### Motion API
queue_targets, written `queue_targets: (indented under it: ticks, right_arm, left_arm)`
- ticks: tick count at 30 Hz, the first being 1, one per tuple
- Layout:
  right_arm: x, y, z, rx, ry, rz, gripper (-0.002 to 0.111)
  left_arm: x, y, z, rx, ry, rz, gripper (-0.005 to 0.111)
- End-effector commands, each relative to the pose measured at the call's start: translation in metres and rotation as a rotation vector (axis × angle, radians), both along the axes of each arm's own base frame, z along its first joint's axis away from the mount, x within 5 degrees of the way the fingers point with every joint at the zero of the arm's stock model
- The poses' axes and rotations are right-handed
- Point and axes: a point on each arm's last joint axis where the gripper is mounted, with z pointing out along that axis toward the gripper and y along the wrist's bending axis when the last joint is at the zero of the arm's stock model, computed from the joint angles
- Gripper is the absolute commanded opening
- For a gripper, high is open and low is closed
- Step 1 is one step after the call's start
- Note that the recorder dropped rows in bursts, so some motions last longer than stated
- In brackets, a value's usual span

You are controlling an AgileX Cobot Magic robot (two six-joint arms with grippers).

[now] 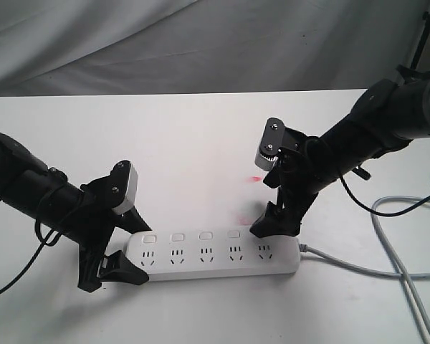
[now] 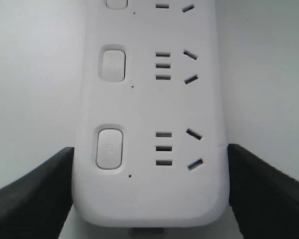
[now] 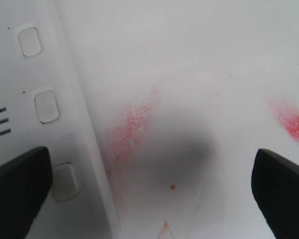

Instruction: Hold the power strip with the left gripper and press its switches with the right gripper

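Observation:
The white power strip (image 1: 215,255) lies flat near the table's front edge. Its left end (image 2: 149,199) sits between the two black fingers of my left gripper (image 1: 137,252), which press against both long sides. A row of square switches (image 1: 205,235) runs along its far side, and two full ones (image 2: 109,148) show in the left wrist view. My right gripper (image 1: 276,223) hangs open over the strip's right end and hides the switch there. One of its fingers (image 3: 17,186) is over the strip beside a switch (image 3: 65,180). The other finger (image 3: 281,189) is over bare table.
The strip's grey cord (image 1: 344,264) runs off to the right, where more cables (image 1: 408,208) loop on the table. Red smears (image 1: 255,178) mark the white tabletop behind the strip (image 3: 132,124). Grey cloth (image 1: 201,43) hangs behind the table.

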Motion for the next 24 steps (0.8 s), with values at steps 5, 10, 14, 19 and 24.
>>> queue_targets:
  ticks: [5, 10, 14, 19, 24]
  right_arm:
    - [0.000, -0.002, 0.003, 0.006, -0.009, -0.013, 0.105]
    - [-0.001, -0.001, 0.004, 0.013, -0.004, -0.008, 0.105]
    - [-0.002, 0.000, 0.015, 0.023, -0.024, -0.006, 0.105]
    - [-0.001, -0.001, 0.013, 0.013, -0.033, -0.017, 0.105]
    - [0.001, -0.003, 0.002, -0.015, -0.026, -0.019, 0.105]
  left_arm:
    - [0.000, 0.000, -0.001, 0.021, -0.022, 0.004, 0.000]
    - [0.000, 0.000, -0.001, 0.021, -0.022, 0.004, 0.000]
    - [0.000, 0.000, -0.001, 0.021, -0.022, 0.004, 0.000]
    - [0.000, 0.000, -0.001, 0.021, -0.022, 0.004, 0.000]
    - [0.000, 0.000, -0.001, 0.021, -0.022, 0.004, 0.000]
